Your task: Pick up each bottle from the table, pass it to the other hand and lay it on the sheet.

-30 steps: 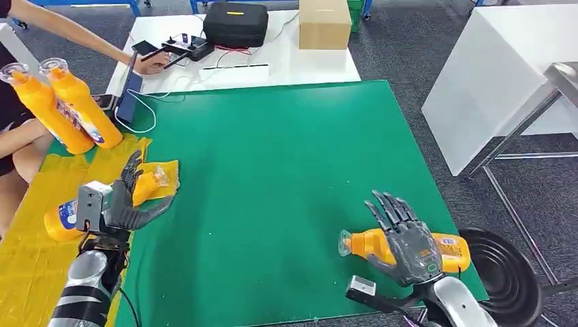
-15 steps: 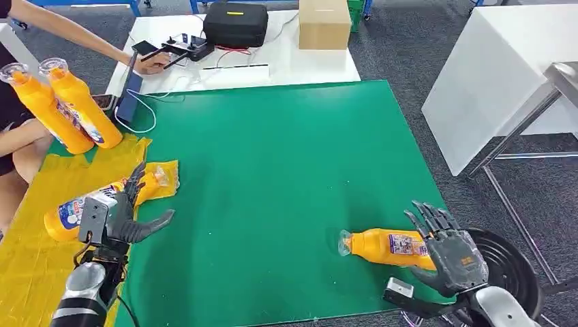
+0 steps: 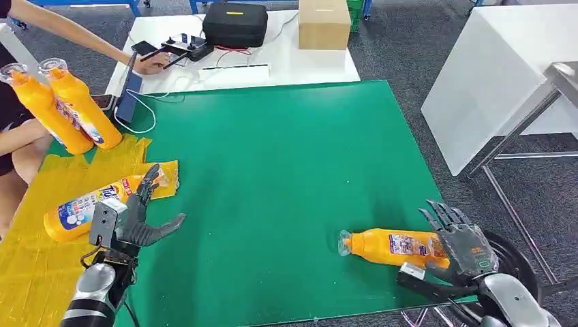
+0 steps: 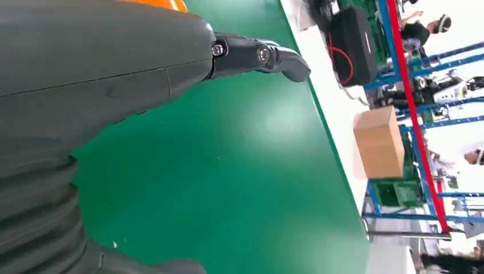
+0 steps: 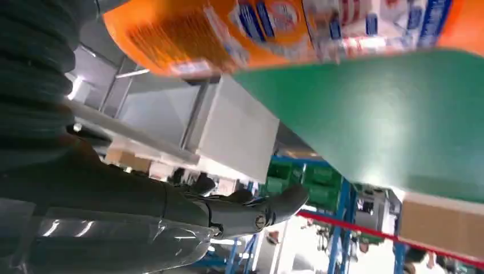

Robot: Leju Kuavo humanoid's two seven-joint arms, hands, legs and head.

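An orange bottle (image 3: 392, 246) lies on its side on the green table (image 3: 286, 163) near the front right edge, its cap end toward the left. My right hand (image 3: 460, 244) is open with fingers spread, right at the bottle's base end; its label (image 5: 319, 28) looms close in the right wrist view. Another orange bottle (image 3: 85, 206) lies on the yellow sheet (image 3: 41, 245) at the left. My left hand (image 3: 133, 216) hovers open just right of that bottle, thumb (image 4: 268, 56) stretched over the green surface. A person at far left sits beside two more orange bottles (image 3: 65, 105) standing upright.
Behind the green table stands a white table (image 3: 300, 65) with a black case (image 3: 235, 24), a cardboard box (image 3: 324, 22) and cables. A white bench (image 3: 497, 75) and a black round stool (image 3: 508, 266) stand on the right.
My right hand slid off the bottle toward the table's right edge, leaving the bottle lying there. My left hand drew back from the bottle on the sheet, which lies free.
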